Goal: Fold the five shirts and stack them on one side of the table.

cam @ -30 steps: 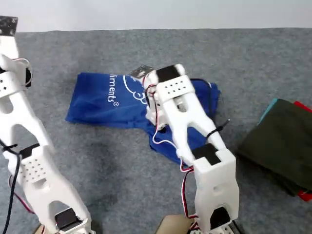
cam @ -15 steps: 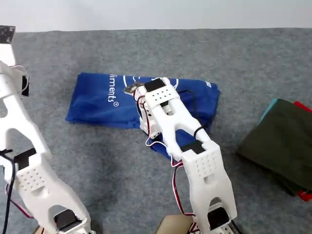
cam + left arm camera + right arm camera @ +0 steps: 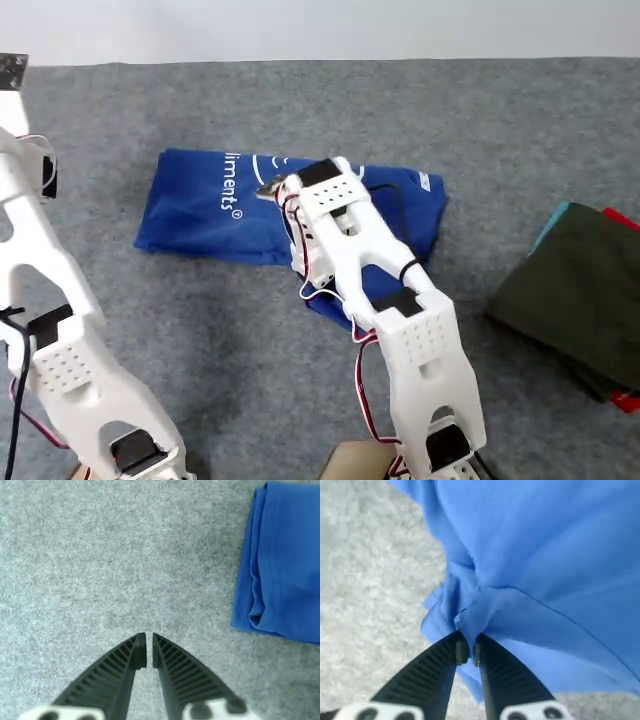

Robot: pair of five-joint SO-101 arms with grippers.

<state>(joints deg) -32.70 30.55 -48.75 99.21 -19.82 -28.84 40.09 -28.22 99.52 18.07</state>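
Note:
A blue shirt (image 3: 210,205) with white print lies partly folded on the grey table (image 3: 500,130), left of the middle. My right arm (image 3: 350,230) stands over the shirt's right half, wrist pointing down. In the right wrist view my right gripper (image 3: 468,652) is shut on a bunched fold of the blue shirt (image 3: 545,555), lifted a little off the table. My left arm (image 3: 40,300) stands at the far left edge. Its gripper (image 3: 149,652) is shut on nothing, above bare table, with the folded edge of the blue shirt (image 3: 280,565) off to one side.
A stack of folded shirts (image 3: 575,295) sits at the right edge of the table, dark green on top with teal and red edges showing beneath. Bare grey surface lies behind the blue shirt and between it and the stack.
My right arm has moved lower and slightly nearer over the blue shirt, its gripper closing on a fold; the shirt's right edge has shifted a little. The left arm has barely moved.

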